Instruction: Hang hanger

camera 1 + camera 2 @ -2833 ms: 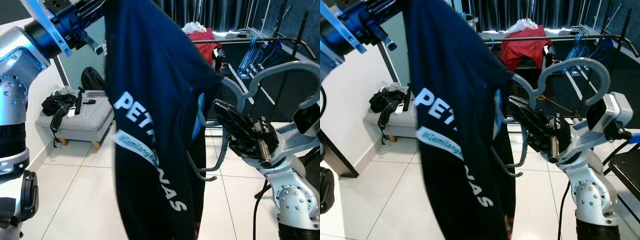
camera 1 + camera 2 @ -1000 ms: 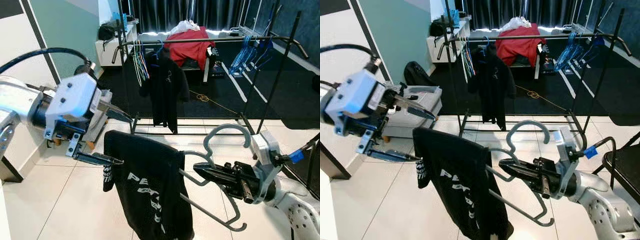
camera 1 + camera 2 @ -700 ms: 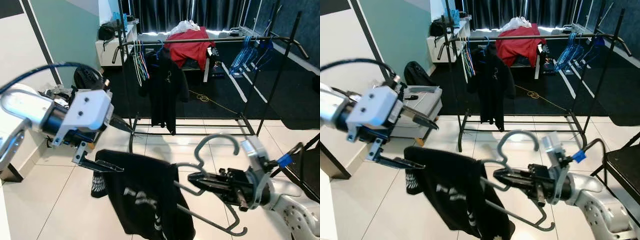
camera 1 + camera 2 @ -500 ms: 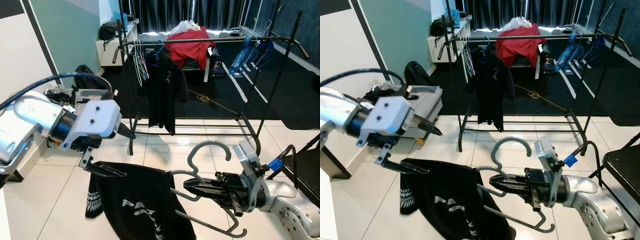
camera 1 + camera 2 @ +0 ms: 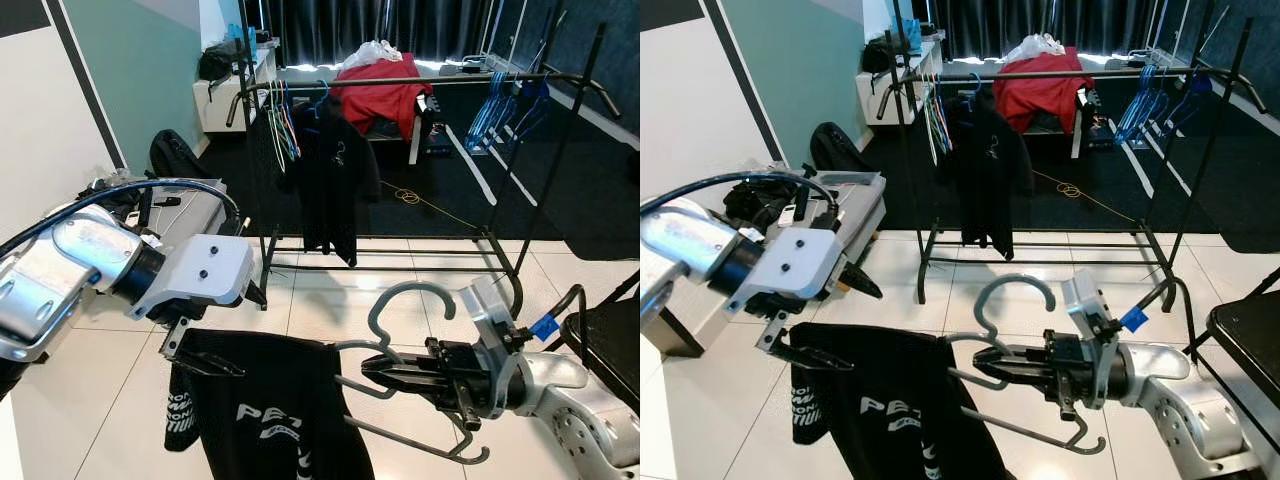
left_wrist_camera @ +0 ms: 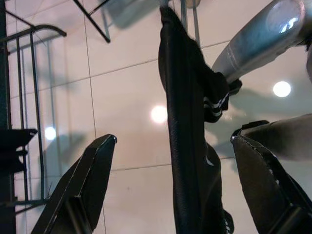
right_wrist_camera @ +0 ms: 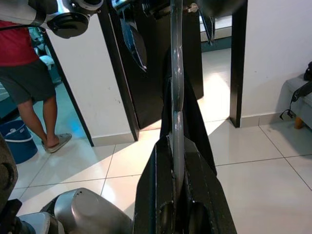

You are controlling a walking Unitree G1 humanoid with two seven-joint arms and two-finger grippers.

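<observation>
Right gripper (image 5: 372, 369): 2 black fingers clamped on grey hanger (image 5: 400, 300) just below hook; hook curls up above fingertips. Black shirt (image 5: 280, 410) drapes from hanger arm, ahead of those fingertips. White lettering on shirt reads "PET", remainder unreadable.

Left gripper (image 6: 170, 161): 2 fingers (image 6: 85, 183) spread wide, shirt edge hanging between them, not pinched.

Beyond both grippers: black clothes rack (image 5: 400, 82) with dark garment (image 5: 325, 170), red cloth (image 5: 380, 90), blue hangers (image 5: 495, 105).
</observation>
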